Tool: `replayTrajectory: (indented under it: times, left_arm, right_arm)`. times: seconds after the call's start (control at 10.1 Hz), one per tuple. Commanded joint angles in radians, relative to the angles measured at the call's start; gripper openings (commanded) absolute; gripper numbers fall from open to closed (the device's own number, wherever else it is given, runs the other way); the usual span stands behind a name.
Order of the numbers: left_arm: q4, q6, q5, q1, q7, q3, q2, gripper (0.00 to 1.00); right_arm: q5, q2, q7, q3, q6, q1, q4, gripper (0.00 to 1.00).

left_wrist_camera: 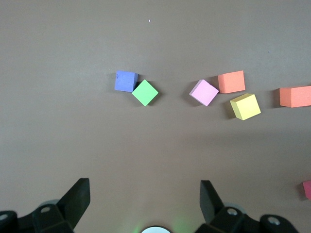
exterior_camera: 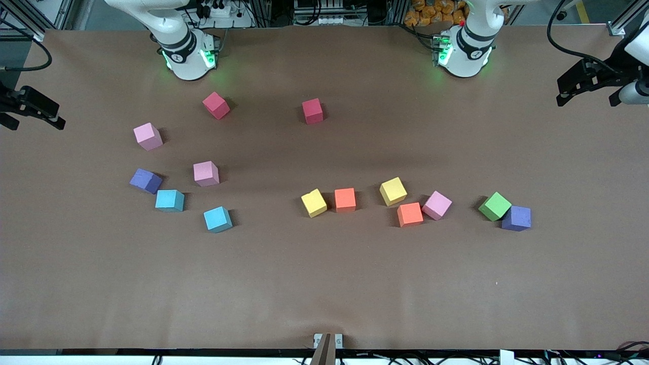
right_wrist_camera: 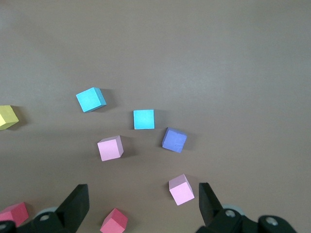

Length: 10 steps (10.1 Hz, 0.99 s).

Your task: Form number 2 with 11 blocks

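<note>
With both the left gripper and right gripper released and empty at the table ends, the blocks lie scattered – the green block touches a blue block at its 4 o'clock, so a grasp there risks dragging both.

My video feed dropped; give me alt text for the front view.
Fourteen loose blocks lie scattered on the brown table, no number 2 begun. The left gripper and right gripper wait open at the table's ends.

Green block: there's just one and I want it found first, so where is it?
The green block sits toward the left arm's end of the table, touching a blue block that lies slightly nearer the front camera.
</note>
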Motion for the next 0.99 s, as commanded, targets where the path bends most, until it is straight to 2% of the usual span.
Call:
replayTrajectory:
  times: [0.0,0.69,0.89]
  left_arm:
    - [0.014,-0.003,-0.021,-0.001,0.017,-0.001,0.001,1.00]
    - [0.011,-0.001,-0.071,0.000,-0.003,0.004,-0.005,1.00]
    - [0.011,0.014,-0.071,0.002,-0.005,-0.022,-0.004,1.00]
  right_arm:
    - [-0.012,-0.010,0.005,-0.005,-0.005,0.007,-0.008,1.00]
    - [-0.011,0.002,0.005,-0.004,0.001,0.007,-0.008,1.00]
    - [-0.011,0.004,0.005,-0.004,0.001,0.008,-0.008,1.00]
